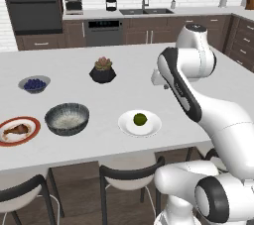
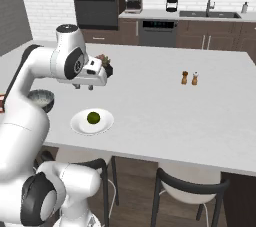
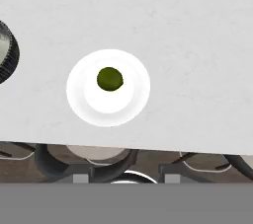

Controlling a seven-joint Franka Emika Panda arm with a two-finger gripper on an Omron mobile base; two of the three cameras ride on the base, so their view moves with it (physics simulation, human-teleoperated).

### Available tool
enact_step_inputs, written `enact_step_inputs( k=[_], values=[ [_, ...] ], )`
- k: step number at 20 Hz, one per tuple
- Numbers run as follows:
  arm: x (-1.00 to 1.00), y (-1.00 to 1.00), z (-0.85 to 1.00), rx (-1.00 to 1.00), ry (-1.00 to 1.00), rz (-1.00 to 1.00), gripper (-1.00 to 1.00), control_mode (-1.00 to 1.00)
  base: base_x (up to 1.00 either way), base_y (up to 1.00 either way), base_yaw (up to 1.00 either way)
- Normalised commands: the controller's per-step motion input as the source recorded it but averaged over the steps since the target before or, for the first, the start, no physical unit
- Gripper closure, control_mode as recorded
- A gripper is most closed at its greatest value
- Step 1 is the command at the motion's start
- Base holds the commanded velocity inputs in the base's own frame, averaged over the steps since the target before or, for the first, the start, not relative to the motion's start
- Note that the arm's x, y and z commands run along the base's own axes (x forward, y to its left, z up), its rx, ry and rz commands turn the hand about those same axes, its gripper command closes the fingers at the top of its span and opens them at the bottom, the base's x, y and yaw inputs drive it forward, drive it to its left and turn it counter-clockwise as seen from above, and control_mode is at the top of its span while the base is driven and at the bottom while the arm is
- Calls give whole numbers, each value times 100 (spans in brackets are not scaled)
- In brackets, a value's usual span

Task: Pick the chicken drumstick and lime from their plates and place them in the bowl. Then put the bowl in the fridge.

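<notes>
Hovering high over the counter (image 1: 124, 65), gripper (image 2: 83, 87) holding nothing, tips parted partway.

Hanging well above the white plate (image 3: 79, 99) and looking straight down on it, with the lime (image 3: 109, 79) sitting at its centre below and slightly to the far side. Lying just beyond that plate, toward the arm's left, the bowl (image 1: 67, 118), its ribbed rim (image 3: 7, 59) cutting into the hand view's edge. Resting farther left again, the red-rimmed plate (image 1: 31, 137) carrying the drumstick (image 1: 17, 130). Standing well behind the gripper, a potted plant (image 1: 102, 69) and a blueberry bowl (image 1: 34, 84); off to the right, two shakers (image 2: 189, 78).
</notes>
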Motion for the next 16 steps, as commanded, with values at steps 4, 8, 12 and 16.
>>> enact_step_inputs(
  k=[4,8,12,16],
  values=[
    [-26,2,0,1,-2,0,-100,-100,0,0,0],
    [-50,16,-8,5,-2,0,-100,-100,0,0,0],
    [-9,0,-54,0,0,0,-100,-100,0,0,0],
    [36,10,-58,0,5,0,-100,-100,0,0,0]
  ],
)
